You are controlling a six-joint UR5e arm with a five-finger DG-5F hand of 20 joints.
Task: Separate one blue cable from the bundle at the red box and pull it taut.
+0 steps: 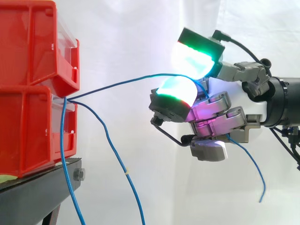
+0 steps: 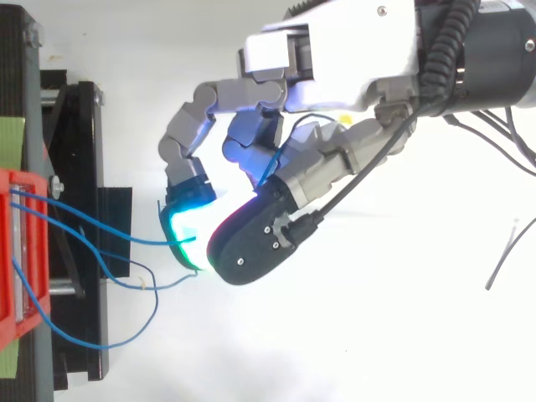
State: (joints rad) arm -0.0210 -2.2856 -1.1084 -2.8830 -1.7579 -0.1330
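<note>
Right of the red box [image 1: 28, 126], the curled hand [image 1: 213, 110] pinches one blue cable [image 1: 123, 83], which runs leftward, slightly slack.

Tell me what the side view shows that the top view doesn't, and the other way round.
Side view: the red bins stacked two high, two loose cables drooping downward, and the held cable's free end hanging under the hand. Top view: the cables fanning out across the black stand, with a green strip beside it. Both: the hand's curled fingers pinching one blue cable that runs to the bins.
</note>
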